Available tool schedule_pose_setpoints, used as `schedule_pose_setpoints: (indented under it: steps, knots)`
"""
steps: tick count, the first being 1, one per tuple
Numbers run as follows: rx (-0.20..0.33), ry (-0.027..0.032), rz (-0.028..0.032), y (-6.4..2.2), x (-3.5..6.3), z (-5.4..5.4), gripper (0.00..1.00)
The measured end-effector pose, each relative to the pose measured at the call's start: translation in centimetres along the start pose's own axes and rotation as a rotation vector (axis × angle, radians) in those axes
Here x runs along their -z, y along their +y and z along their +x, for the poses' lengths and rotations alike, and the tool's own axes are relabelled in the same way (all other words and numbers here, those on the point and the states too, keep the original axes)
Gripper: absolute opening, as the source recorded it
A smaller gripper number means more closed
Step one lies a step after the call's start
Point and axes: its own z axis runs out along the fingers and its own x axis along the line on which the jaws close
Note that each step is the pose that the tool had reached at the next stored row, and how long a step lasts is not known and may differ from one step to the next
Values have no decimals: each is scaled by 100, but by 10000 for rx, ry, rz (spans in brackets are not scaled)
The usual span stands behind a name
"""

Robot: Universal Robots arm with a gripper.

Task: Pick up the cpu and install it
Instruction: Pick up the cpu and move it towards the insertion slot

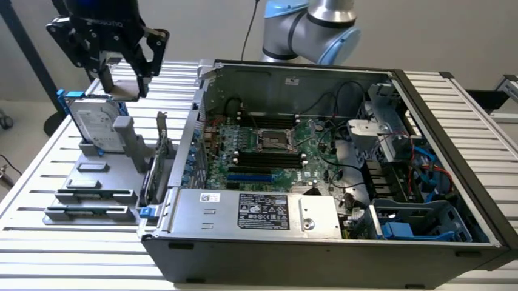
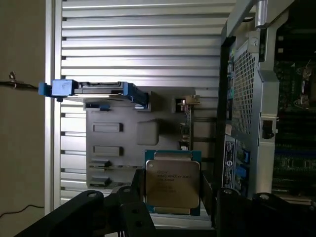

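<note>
Silvery flat square cpu (image 2: pixel 172 181), green-edged, clamped by its edges in black gripper (image 2: pixel 172 195), guessing to keep it level. Hangs high over grey parts tray (image 1: pixel 89 182), exterior view's left. Motherboard socket (image 1: pixel 275 140) in open dark metal case (image 1: pixel 324 260) well apart, looks empty.

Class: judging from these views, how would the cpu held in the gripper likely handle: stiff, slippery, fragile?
The cpu looks stiff, lying flat and unbent in the gripper. Its smooth metal top is probably slippery. Thin, with a narrow green rim, it is likely light and fragile at the edges.
</note>
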Motion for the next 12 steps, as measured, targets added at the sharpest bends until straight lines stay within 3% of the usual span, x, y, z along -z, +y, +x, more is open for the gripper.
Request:
schedule_pose_setpoints:
  steps: [12]
  knots:
    - [0,0,0,15,55,-545,55]
